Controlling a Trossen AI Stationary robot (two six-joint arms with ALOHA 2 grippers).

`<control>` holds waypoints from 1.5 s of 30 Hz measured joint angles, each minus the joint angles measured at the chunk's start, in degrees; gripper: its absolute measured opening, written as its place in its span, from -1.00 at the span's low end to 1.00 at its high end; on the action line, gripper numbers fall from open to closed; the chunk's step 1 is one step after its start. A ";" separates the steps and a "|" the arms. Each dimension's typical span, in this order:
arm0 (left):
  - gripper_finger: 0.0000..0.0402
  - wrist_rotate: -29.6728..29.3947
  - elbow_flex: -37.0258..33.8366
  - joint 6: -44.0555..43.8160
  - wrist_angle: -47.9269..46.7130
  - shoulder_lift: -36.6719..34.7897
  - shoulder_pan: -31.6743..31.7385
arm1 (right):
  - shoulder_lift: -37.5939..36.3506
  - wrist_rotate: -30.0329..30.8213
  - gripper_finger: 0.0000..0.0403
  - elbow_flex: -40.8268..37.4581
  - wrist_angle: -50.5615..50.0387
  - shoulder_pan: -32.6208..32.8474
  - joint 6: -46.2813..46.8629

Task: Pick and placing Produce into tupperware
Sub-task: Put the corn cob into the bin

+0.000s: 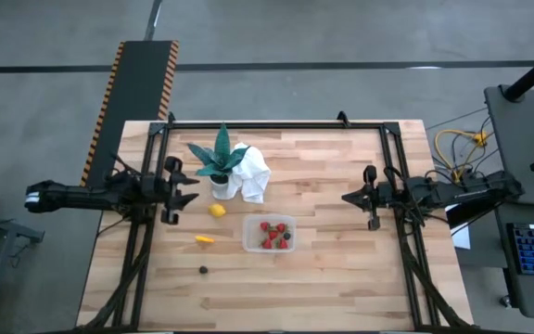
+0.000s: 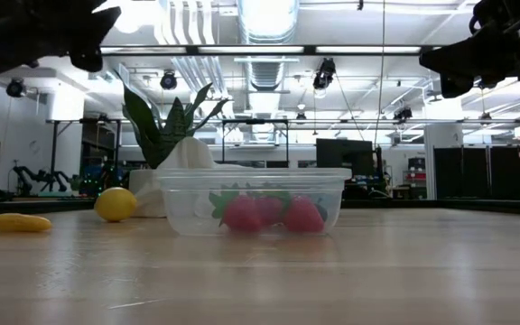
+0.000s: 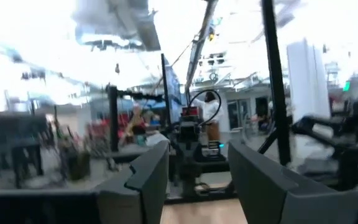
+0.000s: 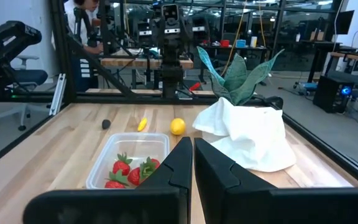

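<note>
**Both arms raised at the table's sides, fruit partly boxed**

I see the tupperware (image 1: 269, 233) sitting near the middle of the wooden table (image 1: 341, 278), and the low view shows it resting flat with its clear walls upright. Inside it lie several red strawberries (image 1: 273, 234), bunched together; one small dark piece (image 1: 286, 236) lies among them at the side toward the right arm. Three pieces are outside the box. The lemon (image 1: 217, 211) rests on the boards between the tupperware and the potted plant (image 1: 218, 158), close to the white cloth (image 1: 252, 173) that is bunched against the pot. The yellow-orange elongated piece (image 1: 205, 239) lies beside the tupperware on the left arm's side, apart from it. A tiny dark round piece (image 1: 203, 270) sits alone further toward the near edge of the table.

My left gripper (image 1: 180, 189) hangs over the table's left side, near the plant and lemon, touching nothing. Its wrist view shows the two fingers (image 3: 143, 177) spread with a wide gap and nothing between them.

My right gripper (image 1: 349, 198) hangs over the right side, well apart from the tupperware. Its fingers (image 4: 173, 165) are pressed together with only a thin seam between them, holding nothing. A person stands in the room beyond the table.
</note>
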 joint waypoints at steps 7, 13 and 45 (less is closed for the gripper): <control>-0.23 -2.37 0.07 2.83 0.52 0.00 0.00 | 0.00 0.00 -0.96 -0.02 0.00 0.00 -0.01; -0.23 -4.18 0.36 4.53 -0.36 1.66 -0.02 | 0.00 0.00 -0.96 -0.04 0.02 0.02 -0.06; -0.24 -8.22 29.65 -1.83 -57.09 10.84 -4.73 | 0.00 -0.02 -0.96 -0.04 -1.29 0.02 1.56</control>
